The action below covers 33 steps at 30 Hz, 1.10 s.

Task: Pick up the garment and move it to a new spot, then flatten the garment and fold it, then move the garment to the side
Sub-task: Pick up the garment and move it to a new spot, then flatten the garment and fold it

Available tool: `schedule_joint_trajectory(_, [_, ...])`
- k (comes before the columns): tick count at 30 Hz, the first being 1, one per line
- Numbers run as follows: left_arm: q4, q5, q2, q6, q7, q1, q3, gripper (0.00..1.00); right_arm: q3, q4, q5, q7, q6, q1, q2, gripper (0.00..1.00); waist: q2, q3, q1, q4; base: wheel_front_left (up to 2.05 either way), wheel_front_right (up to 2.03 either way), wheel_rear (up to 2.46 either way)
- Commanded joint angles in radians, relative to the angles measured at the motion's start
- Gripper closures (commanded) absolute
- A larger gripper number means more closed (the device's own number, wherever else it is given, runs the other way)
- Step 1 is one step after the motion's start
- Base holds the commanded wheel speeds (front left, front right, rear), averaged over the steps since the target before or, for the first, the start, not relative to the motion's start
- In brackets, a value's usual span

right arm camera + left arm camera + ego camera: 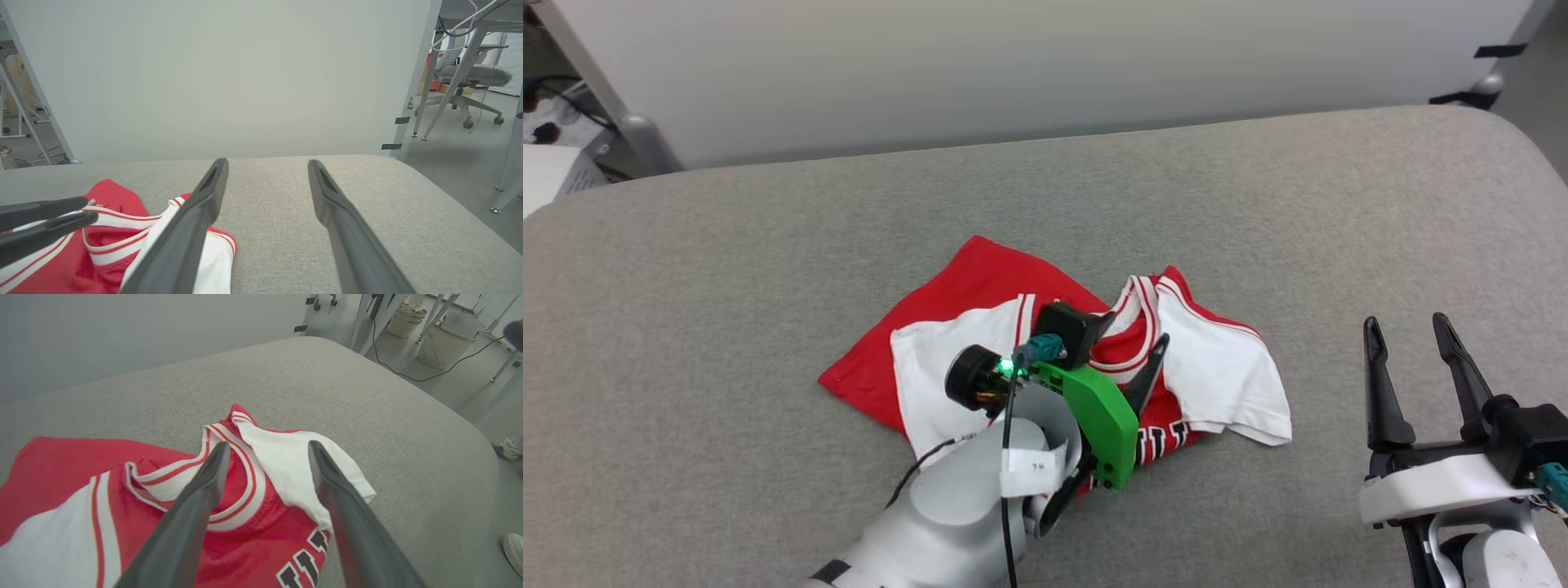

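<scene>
Item under inspection: the garment [947,294], a red T-shirt with white sleeves and red-white striped trim. It lies crumpled at the centre of the head view on a grey fabric-covered surface [768,245]. One white sleeve [1225,376] is spread toward the right, and the striped neckline [241,473] faces up.

Lettering: black block characters with white outlines [302,565] show at the lower edge of the left wrist view. Only upright strokes are visible, so no word can be read. A small white tag [1033,465] on the left arm carries marks too small to read.

Left gripper [1138,327]: jaws spread wide and holding nothing, positioned over the neckline at the centre of the head view. In the left wrist view one finger [196,506] crosses the collar and the other crosses the white sleeve. Contact with the cloth cannot be confirmed.

Right gripper [1406,321]: jaws parted and empty, at the lower right of the head view. It is over bare grey surface, well apart from the garment.

Surroundings: a pale panel [1045,65] stands behind the surface.
</scene>
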Motion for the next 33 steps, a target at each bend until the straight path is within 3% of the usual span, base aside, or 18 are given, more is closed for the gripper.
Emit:
schedule_joint_trajectory(1, [0.011, -0.009, 0.007, 0.009, -0.021, -0.022, 0.019, 0.0, -0.002, -0.004, -0.007, -0.009, -0.001, 0.02, -0.002, 0.0, 0.0, -0.053, 0.0001, 0.091, 0.0, 0.0, 0.0])
schedule_joint_trajectory(7, [-0.029, 0.009, 0.095, 0.043, -0.056, -0.007, 0.127, 0.0, -0.013, -0.016, -0.02, -0.009, -0.001, 0.048, -0.002, 0.0, 0.0, -0.075, 0.0001, 0.162, 0.0, 0.0, 0.0])
schedule_joint_trajectory(12, [-0.25, 0.105, 0.231, 0.076, -0.057, 0.164, 0.319, 0.0, -0.016, -0.035, -0.031, -0.009, -0.001, 0.07, -0.002, 0.0, 0.0, -0.073, 0.0001, 0.197, 0.0, 0.0, 0.0])
schedule_joint_trajectory(14, [-0.311, 0.129, 0.249, 0.079, -0.057, 0.241, 0.369, 0.0, -0.017, -0.039, -0.033, -0.009, -0.001, 0.076, -0.002, 0.0, 0.0, -0.074, 0.0001, 0.201, 0.0, 0.0, 0.0])
schedule_joint_trajectory(23, [-0.463, 0.222, 0.204, 0.076, -0.057, 0.484, 0.49, 0.0, -0.011, -0.054, -0.03, -0.009, -0.001, 0.111, -0.002, 0.0, 0.0, -0.079, 0.0001, 0.208, 0.0, 0.0, 0.0])
schedule_joint_trajectory(33, [-0.44, 0.283, 0.157, 0.05, -0.051, 0.54, 0.537, 0.0, 0.003, -0.05, -0.024, -0.009, -0.001, 0.112, -0.002, 0.0, 0.0, -0.08, 0.0001, 0.191, 0.0, 0.0, 0.0])
